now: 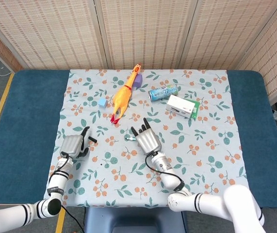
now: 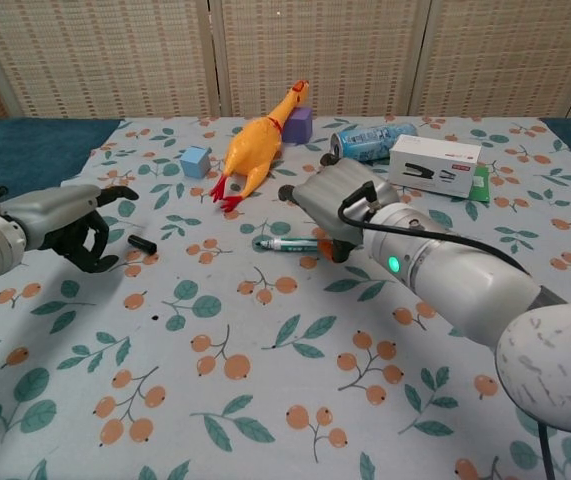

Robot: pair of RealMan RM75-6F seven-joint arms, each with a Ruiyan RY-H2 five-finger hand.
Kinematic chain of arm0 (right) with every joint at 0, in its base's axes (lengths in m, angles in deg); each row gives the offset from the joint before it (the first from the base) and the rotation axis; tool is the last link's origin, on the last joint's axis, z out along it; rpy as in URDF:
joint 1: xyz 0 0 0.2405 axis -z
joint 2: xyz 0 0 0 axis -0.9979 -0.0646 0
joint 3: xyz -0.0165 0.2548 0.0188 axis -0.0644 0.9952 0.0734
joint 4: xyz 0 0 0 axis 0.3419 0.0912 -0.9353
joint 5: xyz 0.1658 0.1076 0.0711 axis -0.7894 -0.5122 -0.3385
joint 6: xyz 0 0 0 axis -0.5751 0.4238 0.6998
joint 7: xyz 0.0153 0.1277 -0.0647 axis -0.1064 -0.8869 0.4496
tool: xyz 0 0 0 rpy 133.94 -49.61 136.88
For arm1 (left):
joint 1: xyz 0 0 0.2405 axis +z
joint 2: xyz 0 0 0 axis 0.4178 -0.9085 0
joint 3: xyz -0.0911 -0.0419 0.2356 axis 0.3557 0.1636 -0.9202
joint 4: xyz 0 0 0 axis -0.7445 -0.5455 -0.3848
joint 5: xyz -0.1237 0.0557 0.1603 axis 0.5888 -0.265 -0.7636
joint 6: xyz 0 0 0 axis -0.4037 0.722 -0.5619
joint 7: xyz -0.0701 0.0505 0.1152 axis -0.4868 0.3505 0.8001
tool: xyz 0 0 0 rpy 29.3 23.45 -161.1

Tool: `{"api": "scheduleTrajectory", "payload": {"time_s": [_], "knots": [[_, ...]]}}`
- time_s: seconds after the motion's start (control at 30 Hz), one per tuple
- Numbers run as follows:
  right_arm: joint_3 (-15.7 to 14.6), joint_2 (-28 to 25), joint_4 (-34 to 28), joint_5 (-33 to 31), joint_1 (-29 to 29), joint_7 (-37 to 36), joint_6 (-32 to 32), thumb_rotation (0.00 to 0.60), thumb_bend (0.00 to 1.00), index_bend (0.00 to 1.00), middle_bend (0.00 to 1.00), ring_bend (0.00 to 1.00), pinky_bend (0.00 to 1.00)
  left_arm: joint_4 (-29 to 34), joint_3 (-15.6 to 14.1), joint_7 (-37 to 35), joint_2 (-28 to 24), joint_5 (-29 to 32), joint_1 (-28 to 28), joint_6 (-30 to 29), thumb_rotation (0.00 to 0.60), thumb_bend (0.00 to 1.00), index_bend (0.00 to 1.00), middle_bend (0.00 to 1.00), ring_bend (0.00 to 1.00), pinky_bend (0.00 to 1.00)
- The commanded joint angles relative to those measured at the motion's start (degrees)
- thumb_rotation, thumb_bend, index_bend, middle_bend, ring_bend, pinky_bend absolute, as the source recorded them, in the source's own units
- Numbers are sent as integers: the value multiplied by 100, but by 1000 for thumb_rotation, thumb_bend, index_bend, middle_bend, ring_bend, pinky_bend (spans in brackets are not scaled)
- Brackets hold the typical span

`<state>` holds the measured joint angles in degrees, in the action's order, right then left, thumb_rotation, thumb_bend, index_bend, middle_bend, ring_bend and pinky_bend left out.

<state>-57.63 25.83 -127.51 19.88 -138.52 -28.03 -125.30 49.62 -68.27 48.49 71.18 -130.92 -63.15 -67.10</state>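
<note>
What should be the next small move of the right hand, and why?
Probably lift the right hand straight up and clear. Its fingers are spread, and the pen lies flat on the tablecloth just beside them, seemingly let go. The left hand is also open, beside a small black cap.

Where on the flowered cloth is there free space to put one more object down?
The near part of the cloth, in front of both hands, is bare. So is the strip right of the white box. It is crowded at the far middle, around the rubber chicken, can and blocks.
</note>
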Motion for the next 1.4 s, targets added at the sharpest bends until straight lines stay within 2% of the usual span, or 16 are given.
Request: {"api": "scheduleTrajectory", "payload": {"time_s": [0.03, 0.2, 0.27, 0.33, 0.4, 0.47, 0.53, 0.63, 0.73, 0.8, 0.9, 1.0, 1.23, 1.4], "knots": [[22, -158, -232, -85, 53, 77, -59, 600, 246, 0, 300, 147, 0, 271, 14, 10, -144, -101, 39, -135, 600, 370, 45, 611, 714, 872], [68, -552, -861, -136, 204, 38, -273, 600, 227, 0, 261, 119, 0, 952, 5, -51, -574, -351, 194, -431, 600, 371, 46, 602, 693, 867], [38, -853, -1355, -126, 378, 30, -511, 600, 216, 0, 218, 78, 0, 1318, -48, -201, -870, -560, 356, -606, 600, 374, 47, 529, 609, 854], [-120, -1371, -2104, -41, 721, -16, -907, 600, 198, 0, 163, 30, 0, 1728, -193, -548, -1279, -1009, 668, -934, 600, 374, 46, 378, 442, 824], [-410, -2002, -2853, 136, 1177, -129, -1382, 600, 165, 0, 65, 1, 0, 1995, -453, -986, -1687, -1545, 1064, -1308, 600, 372, 37, 213, 241, 727], [-683, -2512, -3295, 442, 1612, -492, -1800, 600, 140, 0, 6, 0, 0, 2070, -719, -1383, -1994, -1990, 1420, -1635, 600, 371, 14, 67, 59, 545], [-1027, -3007, -3465, 872, 2104, -984, -2268, 600, 133, 0, 0, 0, 0, 1905, -977, -1776, -2185, -2461, 1830, -2124, 600, 371, 2, 9, 2, 404], [-1424, -3519, -3449, 1317, 2748, -1647, -2868, 600, 132, 0, 0, 0, 0, 1355, -1165, -2062, -2112, -2929, 2351, -2923, 600, 371, 0, 0, 0, 272], [-1677, -3800, -3277, 1772, 3364, -2301, -3571, 600, 132, 0, 0, 0, 0, 896, -1275, -2151, -1976, -3048, 2736, -3345, 600, 371, 0, 0, 0, 186], [-1760, -3866, -3143, 1974, 3783, -2750, -4052, 600, 132, 0, 0, 0, 0, 766, -1331, -2123, -1973, -3010, 2870, -3333, 600, 371, 0, 0, 0, 163], [-1791, -3913, -2884, 2148, 4200, -3345, -4456, 600, 132, 0, 0, 0, 0, 981, -1425, -1971, -2226, -3013, 2908, -3144, 600, 368, 0, 0, 0, 156], [-1902, -4134, -2748, 2368, 4323, -3547, -4334, 600, 131, 0, 0, 0, 0, 1132, -1404, -1915, -2399, -3041, 2921, -3031, 600, 365, 0, 0, 0, 155], [-1629, -4421, -2940, 2372, 4436, -3826, -4167, 600, 130, 0, 0, 0, 0, 1247, -1394, -1918, -2503, -3310, 2974, -2973, 600, 365, 0, 0, 0, 154], [-1656, -4568, -2921, 2526, 4401, -4155, -3711, 600, 130, 0, 0, 0, 0, 1336, -1436, -2124, -2595, -3538, 3006, -2904, 600, 364, 0, 0, 0, 154]]}}
